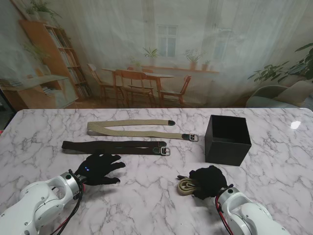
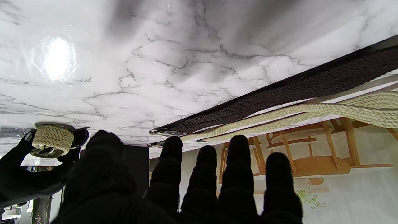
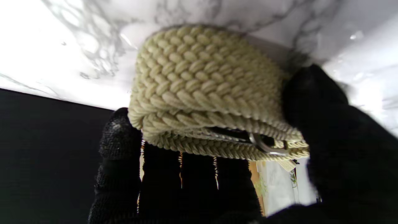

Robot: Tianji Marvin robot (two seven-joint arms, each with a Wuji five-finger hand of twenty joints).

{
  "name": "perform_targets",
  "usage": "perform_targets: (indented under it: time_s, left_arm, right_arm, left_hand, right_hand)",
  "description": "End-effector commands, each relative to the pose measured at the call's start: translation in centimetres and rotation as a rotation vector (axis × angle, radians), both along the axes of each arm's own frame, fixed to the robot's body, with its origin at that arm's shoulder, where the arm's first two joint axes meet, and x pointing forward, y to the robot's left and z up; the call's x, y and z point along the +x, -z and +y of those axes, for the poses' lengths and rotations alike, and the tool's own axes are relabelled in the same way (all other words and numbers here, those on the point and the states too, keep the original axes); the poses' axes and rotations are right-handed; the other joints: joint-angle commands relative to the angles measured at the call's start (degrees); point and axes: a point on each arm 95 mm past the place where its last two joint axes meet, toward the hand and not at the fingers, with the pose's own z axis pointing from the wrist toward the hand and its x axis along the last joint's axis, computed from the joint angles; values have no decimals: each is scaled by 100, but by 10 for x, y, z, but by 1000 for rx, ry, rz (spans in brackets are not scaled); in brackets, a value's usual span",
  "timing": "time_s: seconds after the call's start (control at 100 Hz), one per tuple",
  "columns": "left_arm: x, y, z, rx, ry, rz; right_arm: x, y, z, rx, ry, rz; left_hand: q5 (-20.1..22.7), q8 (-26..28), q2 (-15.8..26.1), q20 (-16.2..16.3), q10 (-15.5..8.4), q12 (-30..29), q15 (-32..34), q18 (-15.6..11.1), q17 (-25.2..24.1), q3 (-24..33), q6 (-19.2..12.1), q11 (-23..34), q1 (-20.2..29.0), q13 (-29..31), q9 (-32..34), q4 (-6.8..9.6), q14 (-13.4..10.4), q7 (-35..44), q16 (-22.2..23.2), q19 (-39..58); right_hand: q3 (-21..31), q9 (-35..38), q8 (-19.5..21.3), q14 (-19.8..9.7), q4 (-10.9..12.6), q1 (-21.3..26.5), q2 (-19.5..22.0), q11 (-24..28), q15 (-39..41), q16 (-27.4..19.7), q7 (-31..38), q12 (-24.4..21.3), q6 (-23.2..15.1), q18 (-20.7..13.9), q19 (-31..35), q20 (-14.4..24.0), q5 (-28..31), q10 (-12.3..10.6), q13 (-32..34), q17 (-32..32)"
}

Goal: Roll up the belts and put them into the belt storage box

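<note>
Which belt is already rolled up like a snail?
The cream braided belt in the right hand, nearest me. The dark brown belt and the beige belt both lie flat and stretched out.

A rolled cream woven belt (image 3: 211, 90) sits in the right hand (image 3: 236, 174), black-gloved fingers (image 3: 119, 140) closed around it, a metal buckle (image 3: 267, 146) showing at its edge. The marble tabletop (image 3: 62, 46) lies behind, a black box (image 3: 46, 149) beside.
</note>
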Motion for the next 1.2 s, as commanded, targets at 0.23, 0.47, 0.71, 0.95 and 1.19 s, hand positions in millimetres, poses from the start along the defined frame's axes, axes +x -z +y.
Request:
perform_targets:
  time_s: [0.23,0.47,0.71,0.95,1.19]
  left_arm:
    - [-1,3,0,5,-4,12]
    - [0,2,0,4,-2,8]
    - [1,2,1,-1,-5,2]
    - [1,0,4,-9,-27,-20]
    - [3,-6,5,-18,-33,-38]
  right_arm:
    - [-2,12,-2,24,5,4]
    - [-3,-8,-5,44,-9,-46]
    - [-3,-43,-12,50,-32,-134]
    - [0,-90,-33,22,-35,-310]
    - [15,-144,-59,-20,-25,-465]
  left_hand:
    - [16,41,260,-41,18,-9,-101,189,-111,-116,93,19,71,5,-61,-150,26,28,8,-143]
    - [12,40,264,-42,29,-10,-102,190,-107,-116,95,17,74,3,-62,-151,21,25,8,-147]
    - [17,41,251,-40,26,-9,-99,190,-107,-124,97,16,45,4,-61,-150,26,28,10,-144]
    - [76,53,232,-33,28,-5,-94,196,-94,-110,103,28,63,15,-24,-144,31,55,12,-130]
    - [310,100,231,-34,4,10,-105,205,-99,-103,46,66,116,3,172,-136,42,166,3,-124]
  right_hand:
    - [691,1659,-474,-225,61,1370,13,413,1520,409,1378,357,-1154,-229,893,49,1317,-142,1899,1282]
    - [898,1974,-532,-176,57,1468,-218,309,1725,681,1510,483,-1221,-222,718,-137,1733,12,2073,1787]
    - [931,2034,-523,-120,59,1519,-252,277,1864,782,1497,569,-1125,-145,686,-128,1812,105,2070,1898]
    - [931,2032,-500,-102,62,1544,-238,237,1861,799,1480,615,-1109,-116,674,-111,1838,120,2055,1895]
    - [907,2029,-477,-107,64,1557,-222,207,1821,800,1466,644,-1139,-106,649,-102,1839,115,2051,1865]
